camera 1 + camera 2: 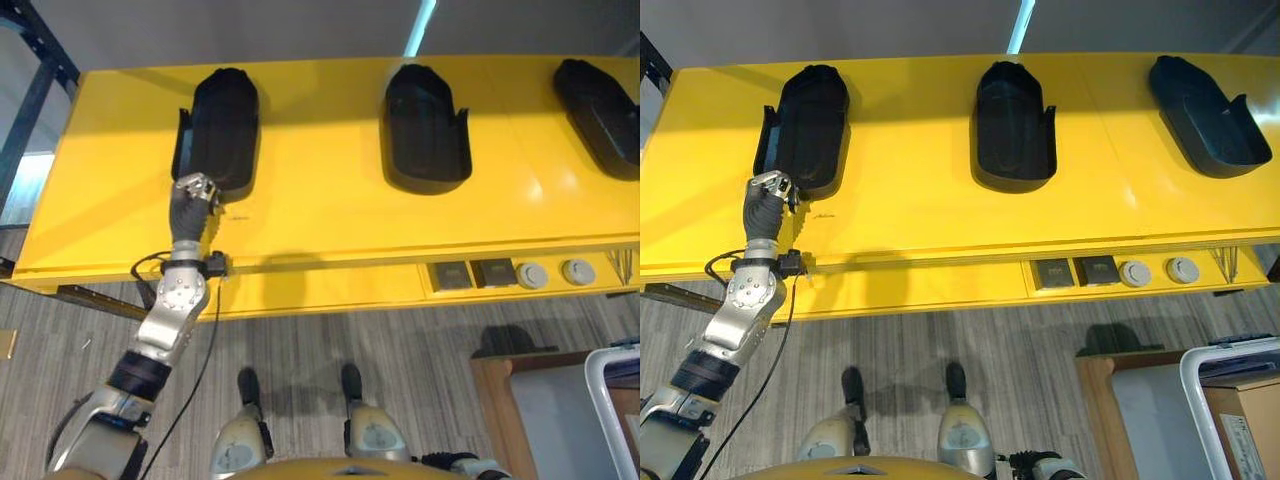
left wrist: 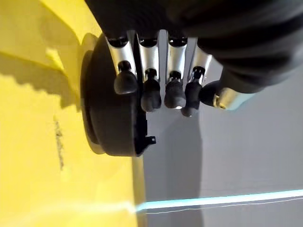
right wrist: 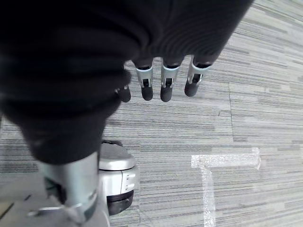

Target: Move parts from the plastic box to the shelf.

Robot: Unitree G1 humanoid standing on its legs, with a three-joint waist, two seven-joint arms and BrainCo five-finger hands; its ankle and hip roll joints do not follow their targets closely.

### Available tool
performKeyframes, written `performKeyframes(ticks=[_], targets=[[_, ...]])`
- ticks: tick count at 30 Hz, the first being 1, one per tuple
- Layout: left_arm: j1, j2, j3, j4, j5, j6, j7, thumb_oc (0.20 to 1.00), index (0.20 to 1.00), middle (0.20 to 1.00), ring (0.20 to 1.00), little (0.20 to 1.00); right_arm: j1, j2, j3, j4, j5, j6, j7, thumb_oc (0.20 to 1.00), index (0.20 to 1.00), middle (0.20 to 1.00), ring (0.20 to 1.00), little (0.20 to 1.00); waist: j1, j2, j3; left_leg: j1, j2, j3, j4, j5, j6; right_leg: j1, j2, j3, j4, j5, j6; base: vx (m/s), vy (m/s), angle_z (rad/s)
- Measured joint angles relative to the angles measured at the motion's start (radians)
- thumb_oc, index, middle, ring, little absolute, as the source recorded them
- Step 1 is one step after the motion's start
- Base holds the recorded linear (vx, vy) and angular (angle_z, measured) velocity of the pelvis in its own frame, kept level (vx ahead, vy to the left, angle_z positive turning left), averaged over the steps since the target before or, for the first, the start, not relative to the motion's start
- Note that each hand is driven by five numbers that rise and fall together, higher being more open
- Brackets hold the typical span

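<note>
Three black moulded parts lie on the yellow shelf (image 1: 320,215): one at the left (image 1: 222,125), one in the middle (image 1: 425,125) and one at the right (image 1: 600,110). My left hand (image 1: 192,200) is raised to the near end of the left part (image 2: 111,118). Its fingers (image 2: 151,90) are closed at the near rim of the part. Low at my side, my right hand (image 3: 163,80) hangs over the grey carpet with loose, empty fingers.
Small dark boxes and round white devices lie on the lower shelf. A wooden cart (image 1: 1140,400) with a white-rimmed container (image 1: 1230,395) and a cardboard box (image 1: 1245,425) stands at the lower right. A dark rack (image 1: 35,90) rises at the far left.
</note>
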Motion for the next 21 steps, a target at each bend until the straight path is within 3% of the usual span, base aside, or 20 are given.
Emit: performKeyframes(ticks=[5,6,10,11,16,17,18,21], targets=[[0.124,-0.004,0.007,-0.094,0.04,-0.05,0.0,0.2,0.2,0.2,0.2,0.2,0.03,0.006,-0.015,0.005,0.0,0.022,0.0,1.0,1.0,1.0,1.0,1.0,0.047,-0.008,-0.085,0.025,0.002,-0.023,0.0,-0.004,0.004,0.04,0.0,-0.029,0.0,-0.016,-0.005,0.01,-0.053,0.16],[0.173,-0.005,0.006,-0.089,0.069,-0.073,0.039,0.2,0.2,0.2,0.2,0.2,0.047,0.007,-0.015,0.007,0.0,0.023,0.001,1.0,1.0,1.0,1.0,1.0,0.058,-0.014,-0.131,0.033,0.001,-0.029,0.0,-0.013,-0.003,0.055,0.0,-0.041,0.0,-0.029,-0.013,0.01,-0.065,0.2],[0.253,-0.005,-0.004,-0.054,0.125,-0.117,0.157,0.2,0.2,0.2,0.2,0.2,0.04,0.012,-0.013,0.016,0.004,0.026,0.0,1.0,1.0,1.0,1.0,1.0,0.101,-0.024,-0.187,0.046,0.0,-0.054,0.0,-0.014,-0.004,0.084,0.001,-0.066,0.0,-0.046,-0.016,0.01,-0.058,0.21],[0.298,-0.018,-0.005,0.032,0.156,-0.149,0.198,0.2,0.2,0.2,0.2,0.2,0.037,0.012,0.0,0.024,0.013,0.037,0.0,1.0,1.0,1.0,1.0,1.0,0.119,-0.026,-0.208,0.05,-0.001,-0.062,0.0,-0.014,-0.004,0.102,0.004,-0.073,0.0,-0.05,-0.015,0.0,-0.036,0.24],[0.393,-0.063,-0.021,0.307,0.178,-0.177,0.307,0.2,0.2,0.2,0.2,0.2,0.037,0.023,0.004,0.053,0.025,0.04,-0.002,1.0,1.0,1.0,1.0,1.0,0.161,-0.035,-0.239,0.031,-0.001,-0.082,0.0,-0.014,-0.004,0.102,0.003,-0.102,0.0,-0.061,-0.014,-0.02,-0.012,0.23],[0.405,-0.071,-0.019,0.353,0.177,-0.185,0.323,0.485,0.485,0.485,0.485,0.485,0.037,0.024,0.003,0.054,0.035,0.04,-0.002,1.0,1.0,1.0,1.0,1.0,0.163,-0.041,-0.243,0.032,-0.002,-0.082,0.0,-0.012,-0.003,0.103,0.002,-0.109,0.0,-0.058,-0.018,-0.02,-0.005,0.25],[0.429,-0.093,0.001,0.488,0.174,-0.206,0.337,1.0,1.0,1.0,1.0,1.0,0.035,0.027,0.003,0.067,0.056,0.039,-0.002,1.0,1.0,1.0,1.0,1.0,0.163,-0.035,-0.239,0.033,-0.002,-0.083,0.0,-0.005,0.002,0.105,-0.001,-0.12,0.0,-0.056,-0.02,-0.02,-0.005,0.19],[0.452,-0.127,0.046,0.61,0.123,-0.227,0.305,1.0,1.0,1.0,1.0,1.0,0.027,0.031,0.002,0.08,0.075,0.04,0.001,1.0,1.0,1.0,1.0,1.0,0.172,-0.037,-0.239,0.032,-0.006,-0.09,0.0,0.001,0.003,0.113,0.0,-0.124,0.0,-0.056,-0.02,-0.02,0.003,0.08]])
